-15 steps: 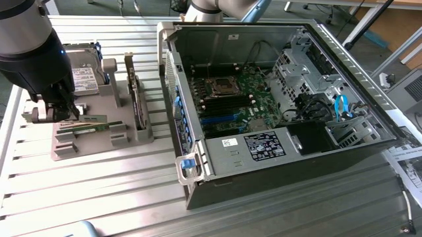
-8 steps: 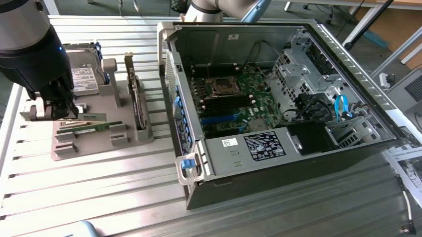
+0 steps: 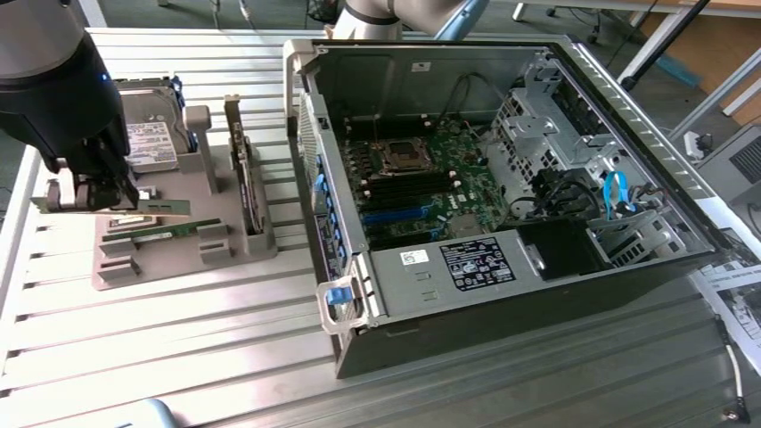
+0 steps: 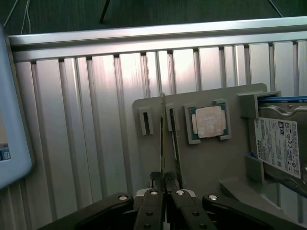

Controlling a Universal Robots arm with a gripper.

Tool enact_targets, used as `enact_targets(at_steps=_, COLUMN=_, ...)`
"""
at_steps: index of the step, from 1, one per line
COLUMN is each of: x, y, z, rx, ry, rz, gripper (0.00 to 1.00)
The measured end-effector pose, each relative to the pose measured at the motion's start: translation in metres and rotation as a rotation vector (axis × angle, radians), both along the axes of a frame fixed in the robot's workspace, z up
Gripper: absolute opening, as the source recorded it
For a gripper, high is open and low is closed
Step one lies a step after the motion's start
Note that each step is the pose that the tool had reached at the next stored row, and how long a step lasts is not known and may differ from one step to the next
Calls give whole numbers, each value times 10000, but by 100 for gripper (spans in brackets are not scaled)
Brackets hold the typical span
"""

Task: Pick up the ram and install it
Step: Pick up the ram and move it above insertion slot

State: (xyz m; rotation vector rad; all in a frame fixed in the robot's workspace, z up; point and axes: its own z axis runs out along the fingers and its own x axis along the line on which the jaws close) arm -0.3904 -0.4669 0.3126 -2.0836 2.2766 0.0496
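Ram (image 4: 162, 139) is held thin edge down above the grey holder (image 4: 206, 167), and from my seat the gripper (image 4: 164, 179) is right down on its near end. The jaws are squeezed almost together, with just the stick's thickness between them, so I read that as a grip on the ram. It has left its slot. A second stick (image 4: 175, 143) stands just beside it, parallel and outside the jaws. Further along the holder a square silver chip (image 4: 208, 122) lies flat in its pocket, and a hard drive (image 4: 280, 143) sits at the far end (label facing up). In the exterior view the gripper (image 3: 107, 198) hangs over the holder (image 3: 155, 267) at that view's left, well apart from the open computer case (image 3: 476, 178) on the slatted metal desk (image 3: 178, 357)
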Motion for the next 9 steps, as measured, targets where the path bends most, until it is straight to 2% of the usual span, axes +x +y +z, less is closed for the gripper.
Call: enact_targets(at_steps=9, x=0, y=0, z=90, rx=-2, ry=-1, rz=0, gripper=13)
